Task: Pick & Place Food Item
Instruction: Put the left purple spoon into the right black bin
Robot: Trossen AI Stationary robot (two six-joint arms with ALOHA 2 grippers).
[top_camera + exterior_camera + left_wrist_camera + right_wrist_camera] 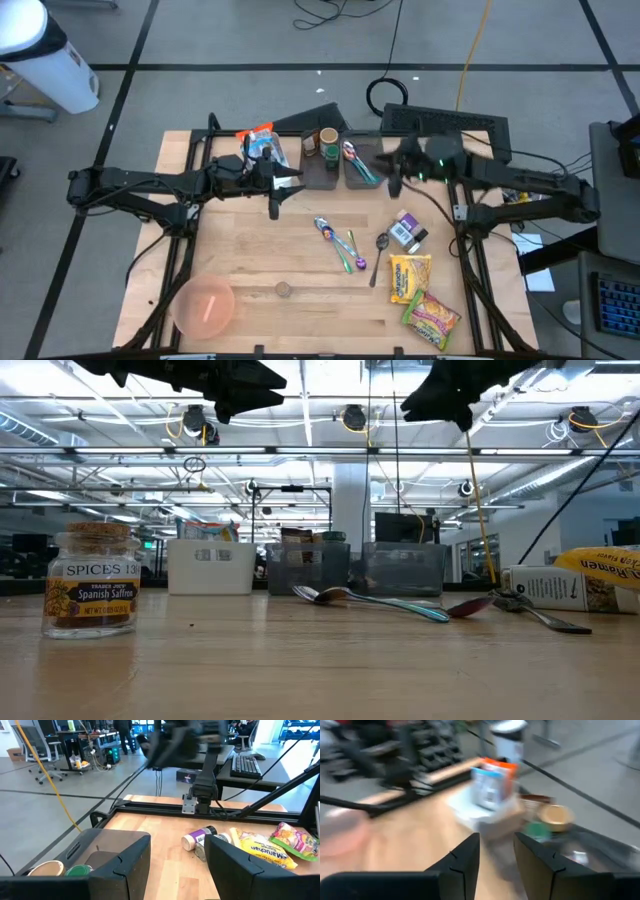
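Observation:
Both grippers hang open and empty, high above the table. My left gripper (281,190) (177,852) is over the table's far left part, beside a white bin (262,160) holding an orange and blue packet. My right gripper (392,176) (496,847) hovers near the grey bins (340,165) at the far edge. Food items lie flat toward the near right: a yellow ramen packet (410,277) (260,851), a green and pink packet (432,318) and a small purple-labelled bottle (405,231) (196,839) on its side. A saffron jar (90,582) (283,290) stands upright near the front.
Spoons (345,250) (400,603) lie mid-table. A pink bowl (205,305) sits at the near left corner. The grey bins hold a brown cup (328,138), a green lid and utensils. A keyboard (445,122) lies beyond the right edge. Bare wood shows at centre left.

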